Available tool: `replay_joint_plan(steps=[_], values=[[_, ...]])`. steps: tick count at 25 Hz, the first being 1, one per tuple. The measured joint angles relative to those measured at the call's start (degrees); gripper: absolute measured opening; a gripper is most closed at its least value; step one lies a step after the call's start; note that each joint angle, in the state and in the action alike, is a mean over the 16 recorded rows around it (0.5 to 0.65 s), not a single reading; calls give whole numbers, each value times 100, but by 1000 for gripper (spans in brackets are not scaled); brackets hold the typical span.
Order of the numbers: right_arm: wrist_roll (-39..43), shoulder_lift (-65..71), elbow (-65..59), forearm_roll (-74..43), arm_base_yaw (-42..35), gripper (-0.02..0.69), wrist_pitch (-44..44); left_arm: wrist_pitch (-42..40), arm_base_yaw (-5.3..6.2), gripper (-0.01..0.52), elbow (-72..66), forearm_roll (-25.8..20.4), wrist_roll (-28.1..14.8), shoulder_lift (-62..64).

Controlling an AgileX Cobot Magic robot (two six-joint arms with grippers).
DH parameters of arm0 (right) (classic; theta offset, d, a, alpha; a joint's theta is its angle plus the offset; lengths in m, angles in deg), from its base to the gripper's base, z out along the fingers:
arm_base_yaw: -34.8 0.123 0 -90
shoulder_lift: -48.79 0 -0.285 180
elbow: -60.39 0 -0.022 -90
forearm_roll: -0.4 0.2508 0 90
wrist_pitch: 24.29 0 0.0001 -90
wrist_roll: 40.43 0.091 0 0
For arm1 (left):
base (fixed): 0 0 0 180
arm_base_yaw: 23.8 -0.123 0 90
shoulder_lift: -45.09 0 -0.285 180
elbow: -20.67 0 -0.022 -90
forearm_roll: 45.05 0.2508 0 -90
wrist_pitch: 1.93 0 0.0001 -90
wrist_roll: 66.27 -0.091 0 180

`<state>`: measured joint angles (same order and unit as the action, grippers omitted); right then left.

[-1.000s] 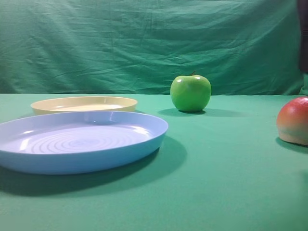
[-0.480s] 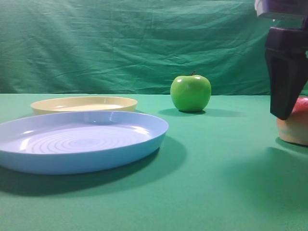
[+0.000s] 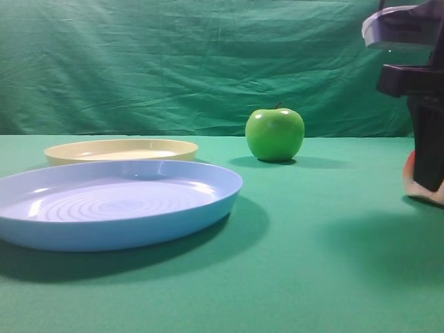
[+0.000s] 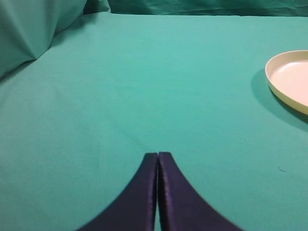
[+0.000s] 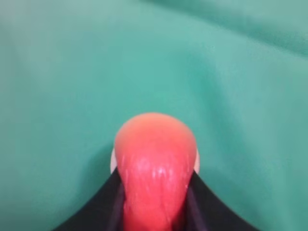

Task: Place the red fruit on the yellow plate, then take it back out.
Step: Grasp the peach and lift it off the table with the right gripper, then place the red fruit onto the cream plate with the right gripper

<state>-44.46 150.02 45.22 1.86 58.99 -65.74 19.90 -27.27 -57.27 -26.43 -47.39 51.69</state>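
The red fruit (image 5: 155, 149) sits on the green cloth at the far right, and only a sliver of it (image 3: 409, 182) shows behind the arm in the exterior view. My right gripper (image 5: 155, 176) has come down over it; both dark fingers press against its sides, so it is shut on the fruit. One finger (image 3: 429, 163) hides most of the fruit from the front. The yellow plate (image 3: 121, 149) lies empty at the back left, and its edge (image 4: 288, 79) shows in the left wrist view. My left gripper (image 4: 158, 155) hovers over bare cloth, shut and empty.
A large light blue plate (image 3: 139, 222) lies in the front left, just before the yellow one. A glossy green apple (image 3: 275, 134) stands at the back centre. Green cloth covers the table and hangs as a backdrop.
The right arm came down from above onto the red fruit, and its fingers closed in against the fruit's sides. The plates and the apple have not moved.
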Motion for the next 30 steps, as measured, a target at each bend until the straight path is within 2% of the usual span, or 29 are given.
replay_joint_plan(steps=[8,17,27,30], values=[[-438,346,2019,141,818,183,-389,0,0,0,0,0,0,0],[-947,1759,3893,478,1552,183,-352,0,0,0,0,0,0,0],[-1586,3513,4766,1026,1664,183,265,0,0,0,0,0,0,0],[-1701,3796,4827,1140,1664,210,492,0,0,0,0,0,0,0]])
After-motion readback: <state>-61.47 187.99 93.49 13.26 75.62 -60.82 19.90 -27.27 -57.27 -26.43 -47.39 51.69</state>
